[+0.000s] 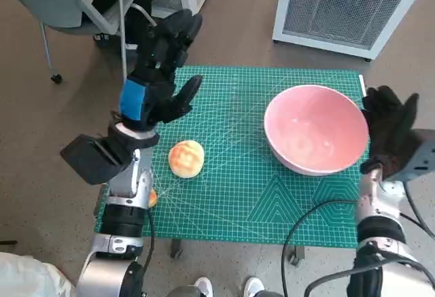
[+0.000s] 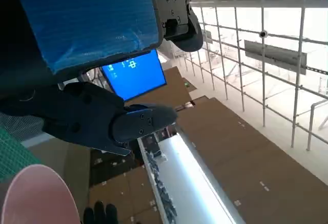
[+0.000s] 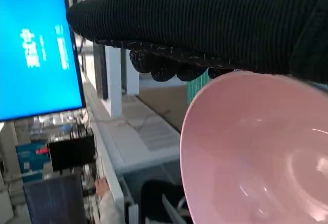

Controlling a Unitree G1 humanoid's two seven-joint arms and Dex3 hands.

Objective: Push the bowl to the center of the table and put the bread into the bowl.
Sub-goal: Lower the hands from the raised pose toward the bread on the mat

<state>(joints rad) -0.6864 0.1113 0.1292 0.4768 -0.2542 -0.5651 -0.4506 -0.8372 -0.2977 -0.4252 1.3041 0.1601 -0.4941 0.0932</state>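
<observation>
A pink bowl (image 1: 316,128) stands empty on the right part of the green mat (image 1: 272,202). The bread (image 1: 186,158), a round golden roll, lies on the mat's left part, well apart from the bowl. My left hand (image 1: 160,73) is raised above the mat's far left corner, beyond the bread, fingers spread and holding nothing. My right hand (image 1: 389,128) points level forward close against the bowl's right rim, fingers apart; I cannot tell whether it touches. In the right wrist view the glove (image 3: 205,24) lies just over the bowl (image 3: 261,152). The left wrist view shows the bowl's rim (image 2: 31,198).
A grey chair (image 1: 81,5) stands beyond the table's far left corner, and a white grilled unit (image 1: 353,5) at the far right. A small orange thing (image 1: 153,197) lies at the mat's left edge. Cables (image 1: 306,242) hang at the near right. Shoes (image 1: 204,287) show below the table.
</observation>
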